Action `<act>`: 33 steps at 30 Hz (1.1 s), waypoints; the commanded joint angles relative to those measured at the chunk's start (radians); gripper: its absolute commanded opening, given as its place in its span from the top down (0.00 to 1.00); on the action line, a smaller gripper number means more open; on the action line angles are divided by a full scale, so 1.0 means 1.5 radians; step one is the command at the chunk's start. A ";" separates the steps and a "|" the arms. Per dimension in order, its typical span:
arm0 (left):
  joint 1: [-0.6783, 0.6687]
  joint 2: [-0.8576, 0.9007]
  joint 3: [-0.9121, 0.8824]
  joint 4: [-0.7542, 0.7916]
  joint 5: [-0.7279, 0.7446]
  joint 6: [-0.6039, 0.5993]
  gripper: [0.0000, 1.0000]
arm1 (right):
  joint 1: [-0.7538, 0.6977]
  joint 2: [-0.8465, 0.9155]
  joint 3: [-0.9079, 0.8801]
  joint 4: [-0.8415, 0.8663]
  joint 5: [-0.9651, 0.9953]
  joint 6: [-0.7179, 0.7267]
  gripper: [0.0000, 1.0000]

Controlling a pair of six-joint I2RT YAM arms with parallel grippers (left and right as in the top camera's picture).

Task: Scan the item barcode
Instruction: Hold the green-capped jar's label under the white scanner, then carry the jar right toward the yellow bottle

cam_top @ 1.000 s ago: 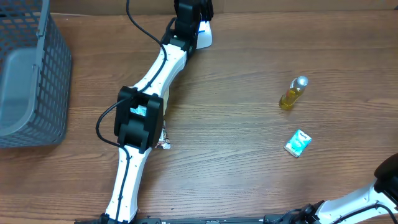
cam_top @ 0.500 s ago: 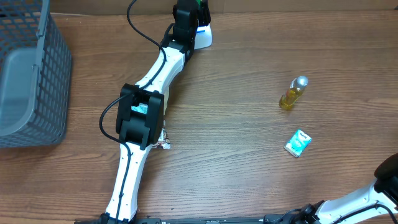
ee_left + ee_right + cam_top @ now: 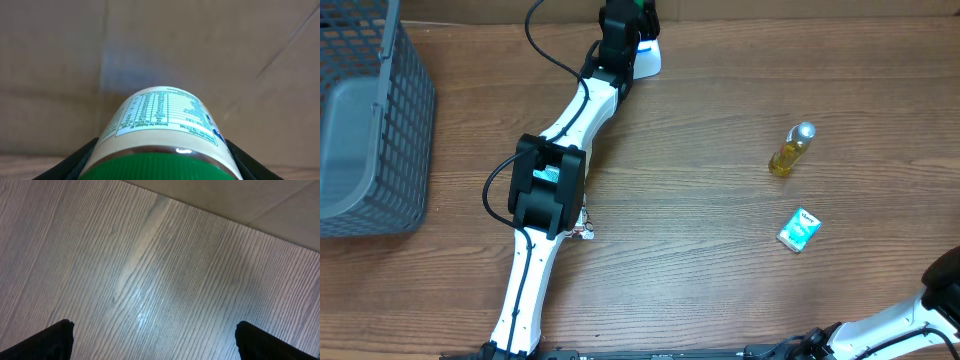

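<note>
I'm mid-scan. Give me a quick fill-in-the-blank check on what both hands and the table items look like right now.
The left hand is shut on a white jar with a ____ lid.
The right hand hangs ____ above the wooden table.
The bottle near the teal packet holds ____ liquid.
Missing words: green; open; yellow.

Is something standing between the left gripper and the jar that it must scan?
Nothing visible does. The jar already sits between the fingers of the left gripper; only a bare cardboard wall shows beyond it.
</note>
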 commanded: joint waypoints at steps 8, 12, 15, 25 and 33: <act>0.005 -0.038 0.015 0.054 0.058 0.011 0.96 | -0.001 -0.009 0.006 0.002 0.004 0.000 0.00; -0.002 -0.105 0.015 -0.069 0.055 0.060 0.96 | -0.001 -0.009 0.006 0.002 0.004 0.000 0.00; -0.011 -0.169 0.015 -0.196 0.055 0.073 0.96 | -0.001 -0.009 0.006 0.002 0.004 0.000 0.00; -0.073 -0.329 0.015 -0.688 0.056 0.024 0.93 | -0.001 -0.009 0.006 0.002 0.004 0.000 0.00; -0.147 -0.311 0.001 -0.929 0.098 -0.053 0.96 | -0.001 -0.009 0.006 0.002 0.004 0.000 0.00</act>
